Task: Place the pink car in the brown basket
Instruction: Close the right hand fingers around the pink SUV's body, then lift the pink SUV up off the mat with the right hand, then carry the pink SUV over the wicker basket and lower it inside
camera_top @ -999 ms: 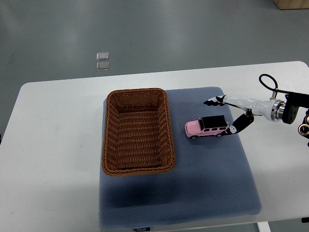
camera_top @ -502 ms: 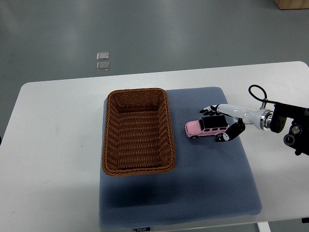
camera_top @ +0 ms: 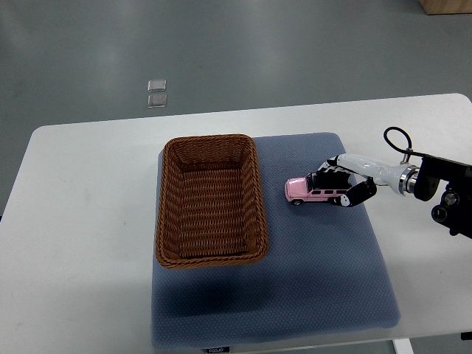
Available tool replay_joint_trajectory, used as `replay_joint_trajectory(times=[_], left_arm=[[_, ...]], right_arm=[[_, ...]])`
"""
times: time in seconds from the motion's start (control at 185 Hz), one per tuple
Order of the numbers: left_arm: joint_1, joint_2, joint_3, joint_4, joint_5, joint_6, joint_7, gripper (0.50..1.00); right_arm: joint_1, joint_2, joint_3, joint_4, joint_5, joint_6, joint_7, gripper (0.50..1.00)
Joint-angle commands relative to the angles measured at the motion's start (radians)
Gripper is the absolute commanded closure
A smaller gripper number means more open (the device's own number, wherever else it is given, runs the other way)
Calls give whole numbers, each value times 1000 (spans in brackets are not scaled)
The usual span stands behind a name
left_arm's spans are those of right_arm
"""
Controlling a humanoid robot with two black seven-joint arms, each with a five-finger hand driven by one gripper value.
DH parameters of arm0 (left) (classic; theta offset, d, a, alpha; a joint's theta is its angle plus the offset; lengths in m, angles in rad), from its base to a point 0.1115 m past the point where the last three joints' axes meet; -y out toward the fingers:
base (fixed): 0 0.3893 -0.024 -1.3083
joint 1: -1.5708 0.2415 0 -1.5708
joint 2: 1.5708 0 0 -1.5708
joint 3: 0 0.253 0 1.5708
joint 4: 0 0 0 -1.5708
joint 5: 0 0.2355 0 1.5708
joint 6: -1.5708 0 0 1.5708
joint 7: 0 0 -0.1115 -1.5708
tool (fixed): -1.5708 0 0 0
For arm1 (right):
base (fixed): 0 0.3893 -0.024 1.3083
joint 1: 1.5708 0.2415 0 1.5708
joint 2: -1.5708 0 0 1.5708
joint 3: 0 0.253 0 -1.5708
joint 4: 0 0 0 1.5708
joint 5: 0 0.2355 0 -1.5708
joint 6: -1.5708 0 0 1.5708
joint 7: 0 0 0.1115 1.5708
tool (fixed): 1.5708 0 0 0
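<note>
The pink car (camera_top: 313, 190), with a black roof, sits on the blue mat (camera_top: 310, 280) just right of the brown basket (camera_top: 209, 199). My right hand (camera_top: 341, 186) comes in from the right edge and its fingers are curled around the car's rear end, thumb on the near side, fingers over the roof. The car looks tilted slightly, its front pointing left toward the basket. The wicker basket is empty and stands on the mat's left part. The left arm is out of view.
The mat lies on a white table (camera_top: 81, 221). Two small clear squares (camera_top: 156, 94) lie on the grey floor beyond the table. A wooden corner (camera_top: 446, 6) shows at the top right.
My right hand has moved down at the car and its fingers have closed around the rear. The car has shifted and turned a little.
</note>
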Motion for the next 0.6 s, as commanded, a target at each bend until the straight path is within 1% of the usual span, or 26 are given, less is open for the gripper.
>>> replay_joint_trajectory(times=[0.0, 0.124, 0.373, 0.502, 0.594], left_arm=[[0, 0, 0, 0, 0, 0, -1, 500], [0, 0, 0, 0, 0, 0, 1, 500], [0, 0, -2, 2, 0, 0, 1, 500], [0, 0, -2, 2, 0, 0, -1, 500], [0, 0, -2, 2, 0, 0, 1, 500]], right_arm=[[24, -12, 4, 2, 6, -29, 1, 1000], [61, -34, 20, 9, 18, -52, 3, 1000], [199, -15, 17, 12, 31, -39, 15, 1000], [234, 32, 0, 9, 43, -38, 27, 1000], [260, 85, -38, 6, 43, -29, 30, 1000]])
